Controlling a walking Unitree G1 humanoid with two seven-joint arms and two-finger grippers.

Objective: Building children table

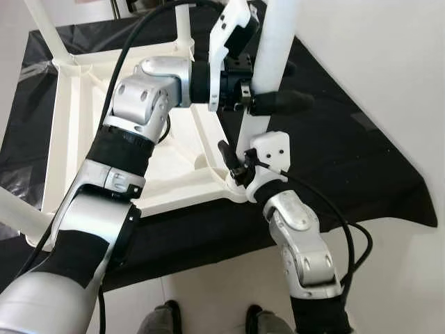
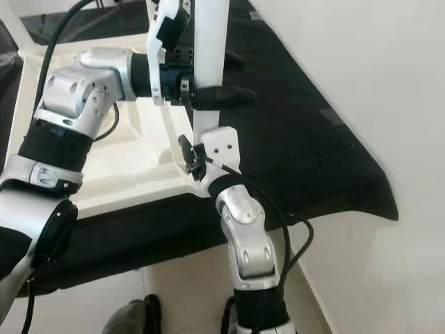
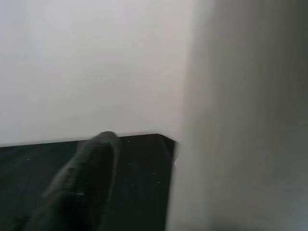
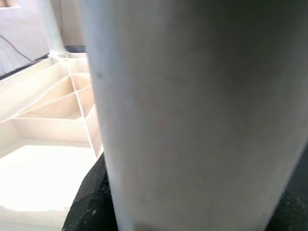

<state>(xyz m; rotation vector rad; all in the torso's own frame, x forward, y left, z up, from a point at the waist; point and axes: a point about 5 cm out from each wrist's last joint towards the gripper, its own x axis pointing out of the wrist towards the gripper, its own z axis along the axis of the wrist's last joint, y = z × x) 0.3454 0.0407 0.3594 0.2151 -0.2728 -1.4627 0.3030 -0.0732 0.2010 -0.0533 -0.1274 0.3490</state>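
A white plastic children's table (image 1: 76,118) lies upside down on a black cloth (image 1: 348,160), its ribbed underside facing up. A white table leg (image 1: 277,42) stands upright at the table's near right corner. My left gripper (image 1: 274,87) reaches across the table and is open around this leg partway up, one black finger (image 1: 285,103) in front and one behind. My right gripper (image 1: 243,163) sits low against the foot of the same leg, at the corner socket. The leg (image 4: 192,110) is very close in the right wrist view.
Other white legs stand at the far corners (image 1: 182,21) (image 1: 45,28), and one sticks out at the near left (image 1: 14,209). A white wall (image 1: 389,69) rises on the right. Pale tiled floor (image 1: 208,299) and two dark shoes (image 1: 161,320) are below the cloth's near edge.
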